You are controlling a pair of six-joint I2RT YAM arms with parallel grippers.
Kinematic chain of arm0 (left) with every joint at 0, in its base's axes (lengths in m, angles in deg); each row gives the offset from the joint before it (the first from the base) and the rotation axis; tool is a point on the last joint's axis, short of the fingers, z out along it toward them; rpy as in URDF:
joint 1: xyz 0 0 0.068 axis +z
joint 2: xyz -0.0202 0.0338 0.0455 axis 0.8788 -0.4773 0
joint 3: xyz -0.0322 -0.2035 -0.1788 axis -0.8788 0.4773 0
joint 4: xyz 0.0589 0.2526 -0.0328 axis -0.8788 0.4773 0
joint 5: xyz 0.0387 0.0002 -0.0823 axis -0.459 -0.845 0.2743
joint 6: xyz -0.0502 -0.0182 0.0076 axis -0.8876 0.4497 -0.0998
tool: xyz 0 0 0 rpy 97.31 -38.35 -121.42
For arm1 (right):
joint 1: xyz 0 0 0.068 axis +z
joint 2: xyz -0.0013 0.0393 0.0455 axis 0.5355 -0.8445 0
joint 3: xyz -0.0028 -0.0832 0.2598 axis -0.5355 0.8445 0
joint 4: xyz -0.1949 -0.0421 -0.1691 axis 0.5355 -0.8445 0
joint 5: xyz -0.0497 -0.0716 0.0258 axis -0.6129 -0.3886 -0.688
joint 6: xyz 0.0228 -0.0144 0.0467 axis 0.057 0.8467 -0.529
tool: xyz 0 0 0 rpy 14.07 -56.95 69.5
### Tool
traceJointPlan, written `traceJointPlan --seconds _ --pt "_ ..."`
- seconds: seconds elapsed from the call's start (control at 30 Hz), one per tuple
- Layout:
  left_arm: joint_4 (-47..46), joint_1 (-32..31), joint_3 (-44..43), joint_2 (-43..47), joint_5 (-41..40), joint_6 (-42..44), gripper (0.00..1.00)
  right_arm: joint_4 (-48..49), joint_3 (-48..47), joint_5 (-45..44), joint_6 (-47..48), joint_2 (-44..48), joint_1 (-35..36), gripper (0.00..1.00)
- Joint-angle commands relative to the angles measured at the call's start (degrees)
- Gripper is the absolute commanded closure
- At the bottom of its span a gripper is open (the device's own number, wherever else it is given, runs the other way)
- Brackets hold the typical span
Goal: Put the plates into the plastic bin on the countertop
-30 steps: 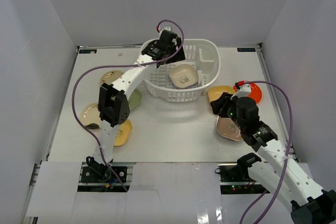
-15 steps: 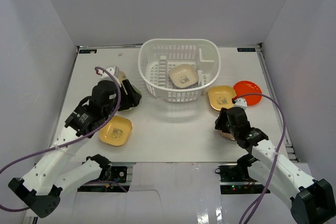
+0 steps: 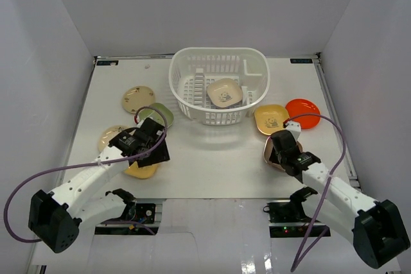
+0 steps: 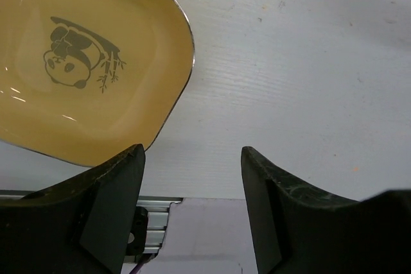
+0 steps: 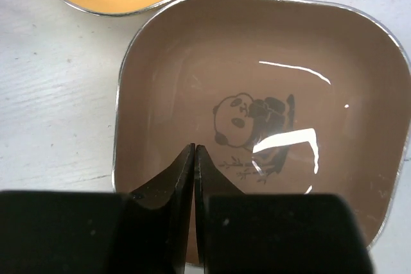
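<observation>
The white plastic bin stands at the back middle of the countertop with one cream plate in it. My right gripper is shut, its tips touching each other over the inside of a tan panda plate; nothing shows between them. My left gripper is open low over the counter, its left finger beside the rim of a yellow panda plate. More plates lie loose: yellow, red-orange, cream, green.
A pale round plate lies at the left, partly under the left arm. The counter's near edge and a metal rail sit just below the left fingers. White walls close in the counter on three sides.
The left arm has come back from the bin to the near left, down beside the yellow plate. The right gripper has lowered over the tan plate and shut.
</observation>
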Motion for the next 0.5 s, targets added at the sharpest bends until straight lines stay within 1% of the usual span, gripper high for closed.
traceJointPlan --seconds 0.0,0.07,0.13,0.23,0.3,0.33,0.37,0.4,0.43,0.47 --pt "-0.51 -0.43 2.21 -3.57 -1.45 -3.33 0.28 -5.40 -3.71 -3.11 -2.27 6.24 1.02 0.92" --pt "-0.68 -0.87 2.74 -4.99 -3.37 -4.48 0.28 -10.48 -6.17 -1.80 -2.54 10.98 1.98 0.92" --pt "-0.86 -0.96 2.39 -6.31 -4.96 -5.62 0.27 -13.23 -10.48 -0.66 -2.71 15.28 3.13 0.92" --pt "-0.95 -1.23 2.21 -8.50 -6.90 -6.33 0.27 -16.40 -16.62 0.84 -1.75 18.55 4.18 0.92" --pt "-2.87 -1.32 2.91 -9.73 -6.29 -5.46 0.27 -17.37 -18.48 0.06 -0.61 18.65 4.19 0.91" --pt "-3.14 -1.40 3.18 -11.74 -6.02 -5.19 0.27 -17.02 -18.14 -1.08 0.01 17.69 4.19 0.83" --pt "-3.67 -1.75 3.00 -13.76 -5.76 -4.75 0.32 -16.15 -17.36 -0.13 1.49 15.42 4.19 0.51" --pt "-3.67 -1.75 2.83 -14.48 -5.76 -4.75 0.32 -16.14 -16.91 -0.12 1.59 14.00 4.19 0.50" --pt "-3.85 -1.93 2.83 -15.09 -6.19 -4.75 0.36 -15.18 -16.04 -0.04 1.77 12.95 4.19 0.45" --pt "-3.94 -2.02 2.74 -15.54 -7.15 -4.84 0.43 -12.13 -14.81 -0.38 2.03 11.89 4.27 0.35"
